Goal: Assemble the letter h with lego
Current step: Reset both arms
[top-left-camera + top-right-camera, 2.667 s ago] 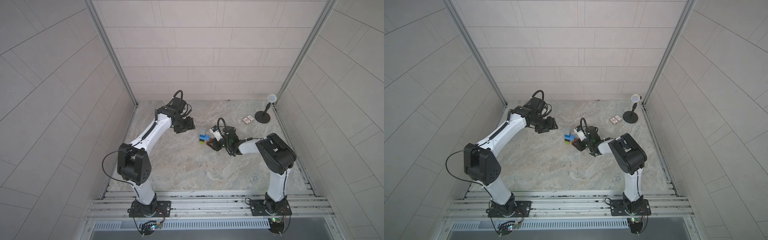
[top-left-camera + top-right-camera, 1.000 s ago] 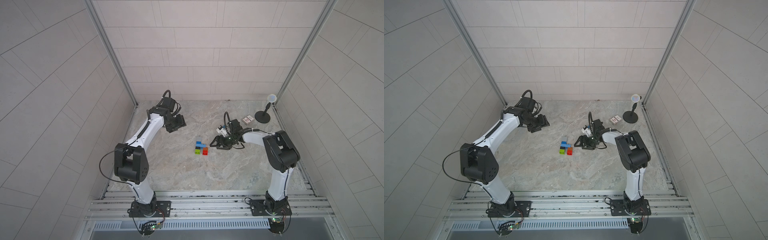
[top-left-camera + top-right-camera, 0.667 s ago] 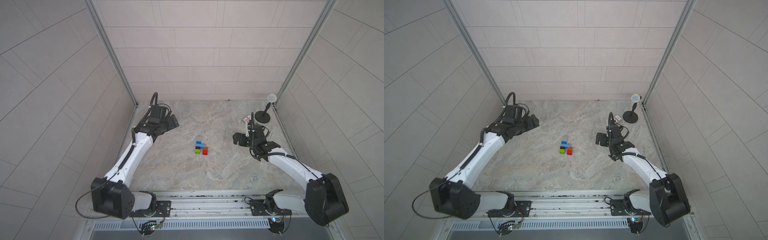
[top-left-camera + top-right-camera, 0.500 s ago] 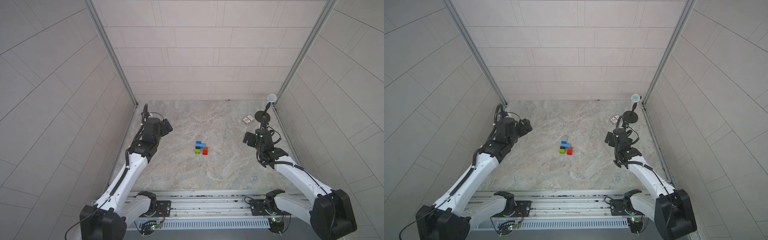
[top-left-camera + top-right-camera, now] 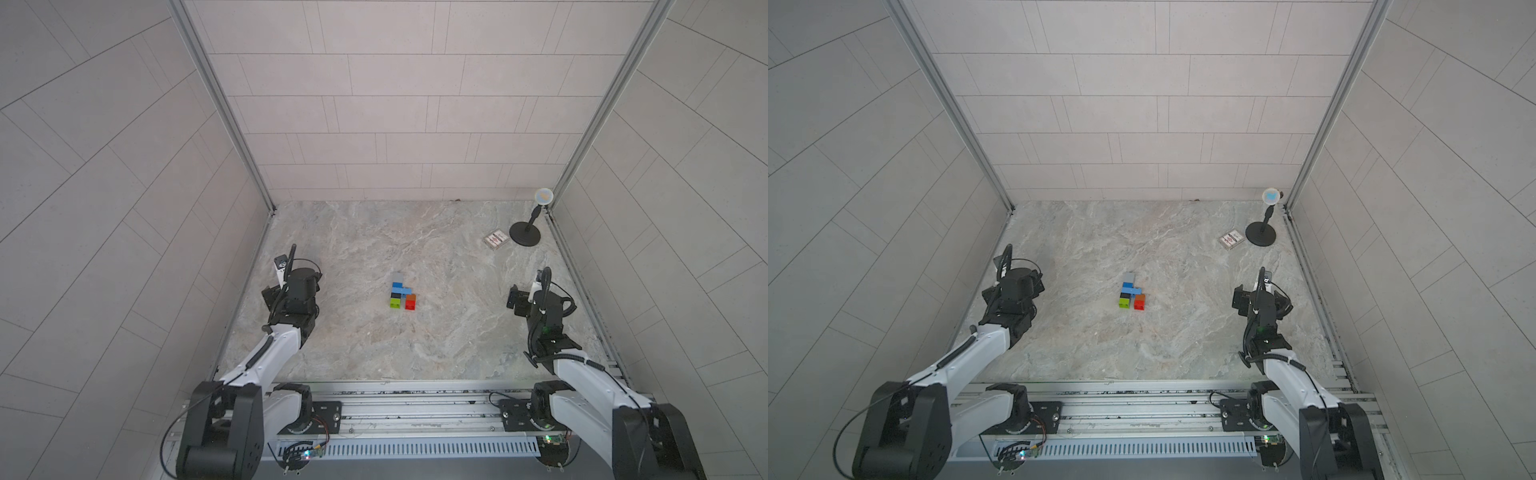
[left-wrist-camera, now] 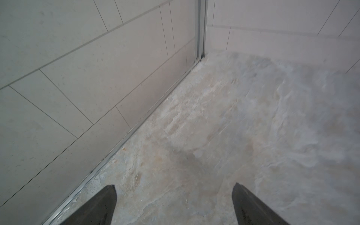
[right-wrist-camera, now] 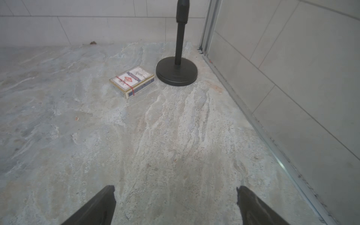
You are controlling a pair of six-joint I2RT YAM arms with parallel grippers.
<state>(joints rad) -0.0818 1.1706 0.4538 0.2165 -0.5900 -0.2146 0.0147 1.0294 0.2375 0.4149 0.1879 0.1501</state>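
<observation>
Nearest the front, a metal rail (image 5: pixel 415 400) carried both arm bases, and the two arms reached forward along opposite edges of the marbled bench (image 5: pixel 365 345). The left fingers (image 6: pixel 97 208) stood spread as wide as they go with nothing between them, over bare bench close to the left wall. The right fingers (image 7: pixel 97 206) were parted just as widely and also held nothing, over bare bench near the right wall.

Farther in, the letter h (image 5: pixel 401 293) lay flat in the middle of the bench in both top views, between the two arms and well apart from either set of fingers; neither wrist view caught it. Its tall column ran away from the rail: lime brick (image 5: pixel 395 304) nearest, then black brick (image 5: pixel 396 296), blue brick (image 5: pixel 398 286) and grey brick (image 5: pixel 398 277) farthest. The short leg sat a small gap to the column's right, red brick (image 5: pixel 410 306) nearest with orange brick (image 5: pixel 410 297) behind it, and the blue reached across above the orange.

Farthest back, in the right corner, a red-and-white card box (image 7: pixel 132 80) lay flat just beside the round base of a black stand (image 7: pixel 176 73), ahead of the right fingers
</observation>
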